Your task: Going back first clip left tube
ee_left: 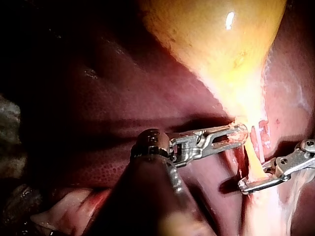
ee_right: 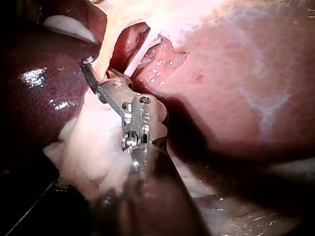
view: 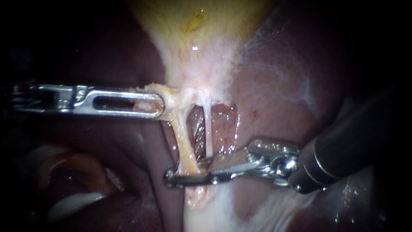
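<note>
Our left instrument [ee_left: 240, 133] rises from its dark shaft across the dark red liver [ee_left: 108, 108]; its slotted jaws lie closed together, pinching pale tissue [ee_left: 247, 125] just under the narrowing end of the yellow gallbladder [ee_left: 211, 44]. Ahead of those jaws a thin yellowish tube [ee_left: 252, 156] runs away from the gallbladder; our right instrument [ee_left: 253, 179] comes in from the far side; its jaws stand apart with the tube between them, near our left instrument's tip but not touching it.
</note>
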Robot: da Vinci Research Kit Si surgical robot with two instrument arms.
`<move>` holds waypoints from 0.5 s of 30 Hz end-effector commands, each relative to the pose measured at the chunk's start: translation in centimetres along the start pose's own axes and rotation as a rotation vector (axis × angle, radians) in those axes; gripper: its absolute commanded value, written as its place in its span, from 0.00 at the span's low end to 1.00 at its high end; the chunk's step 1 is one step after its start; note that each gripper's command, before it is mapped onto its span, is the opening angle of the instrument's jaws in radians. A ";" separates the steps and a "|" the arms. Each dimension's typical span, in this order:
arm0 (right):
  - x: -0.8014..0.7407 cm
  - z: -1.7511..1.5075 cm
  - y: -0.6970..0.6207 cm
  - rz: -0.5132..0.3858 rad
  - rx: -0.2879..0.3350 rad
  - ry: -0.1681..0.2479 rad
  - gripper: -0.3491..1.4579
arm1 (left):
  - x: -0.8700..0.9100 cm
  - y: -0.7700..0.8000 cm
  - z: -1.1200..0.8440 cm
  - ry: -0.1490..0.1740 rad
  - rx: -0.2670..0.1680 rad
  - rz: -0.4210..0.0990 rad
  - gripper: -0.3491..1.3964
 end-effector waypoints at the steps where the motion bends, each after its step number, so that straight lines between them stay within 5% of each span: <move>1: 0.00 0.00 0.01 0.000 -0.001 0.000 0.00 | 0.00 0.00 0.00 0.000 0.000 0.000 0.00; 6: 0.00 0.01 0.01 0.000 0.000 -0.004 0.00 | 0.00 0.00 0.00 0.000 0.000 0.000 0.00; 11: 0.05 0.08 0.03 -0.165 0.027 0.050 0.41 | 0.00 0.00 0.00 0.000 0.000 0.000 0.00; 15: 0.09 0.16 0.05 -0.241 0.028 0.066 0.46 | 0.00 0.00 0.00 0.000 0.000 0.000 0.00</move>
